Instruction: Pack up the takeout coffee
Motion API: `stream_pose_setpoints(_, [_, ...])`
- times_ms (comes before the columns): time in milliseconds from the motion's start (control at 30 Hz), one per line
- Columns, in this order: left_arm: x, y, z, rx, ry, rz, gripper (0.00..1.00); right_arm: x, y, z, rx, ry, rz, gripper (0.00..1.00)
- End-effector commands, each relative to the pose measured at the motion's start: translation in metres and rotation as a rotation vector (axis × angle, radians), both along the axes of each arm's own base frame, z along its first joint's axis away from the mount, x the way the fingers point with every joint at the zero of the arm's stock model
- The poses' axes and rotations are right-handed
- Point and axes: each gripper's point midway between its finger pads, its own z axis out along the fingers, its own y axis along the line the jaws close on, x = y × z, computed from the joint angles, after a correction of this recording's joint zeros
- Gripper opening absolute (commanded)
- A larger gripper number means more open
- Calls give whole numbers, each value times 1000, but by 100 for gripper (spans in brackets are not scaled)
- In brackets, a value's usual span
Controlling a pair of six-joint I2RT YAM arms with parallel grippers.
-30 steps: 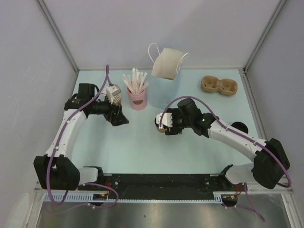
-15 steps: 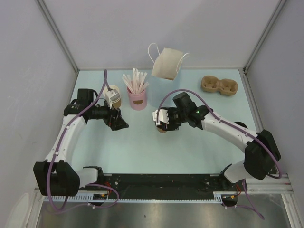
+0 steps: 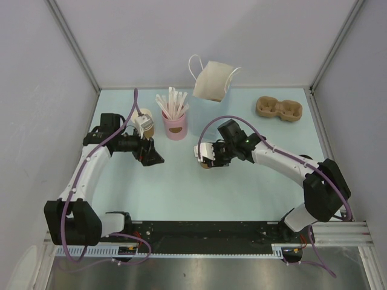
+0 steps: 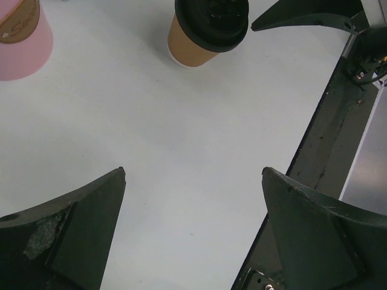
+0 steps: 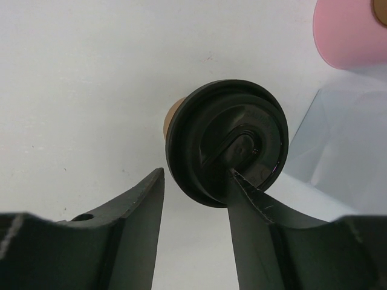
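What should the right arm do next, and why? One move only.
Probably close the right fingers on the coffee: they are at the near edge of its lid without clearly clamping it, and it stands on the table, not yet lifted. The left gripper is open and apart from it.

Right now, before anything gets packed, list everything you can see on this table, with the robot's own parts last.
takeout coffee: one, kraft-brown with black lid, table centre
pink cup: one, pink, back left of centre
white straws: several, white, standing in the pink cup
paper bag: one, cream-white, back centre
cup carrier: one, brown, back right
tan cups: count unclear, tan, behind the left wrist
table: one, pale blue
left gripper: black fingers, open, over bare table
right gripper: black fingers, at the near edge of the coffee's lid
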Motion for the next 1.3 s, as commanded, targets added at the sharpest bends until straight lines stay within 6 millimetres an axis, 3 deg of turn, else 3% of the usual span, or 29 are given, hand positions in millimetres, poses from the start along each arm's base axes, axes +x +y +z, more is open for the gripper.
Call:
stream_pose_setpoints(0, [4,-3,4,-31,-51,-35,99,10,4,12,16,-30,5,47])
stream_pose_setpoints(367, [4,-3,3,-34,-43,-36,100,5,5,9,9,-6,20,34])
stream_pose_setpoints(600, [3,-4,2,-39,-39,-39,100,4,8,12,6,19,3,20])
stream_pose_setpoints(800, [2,-5,4,-50,-39,-49,99,0,3,21,8,43,-49,7])
stream_pose_setpoints(1000, [2,-10,12,-70,-66,-53,99,-8,-12,29,-33,79,-142,0])
stream_pose_setpoints(1200, [5,-39,20,57,-196,-84,100,-26,-43,36,-94,178,-225,0])
stream_pose_setpoints(1267, [1,-65,29,91,-257,-158,100,-35,-53,39,-95,227,-257,0])
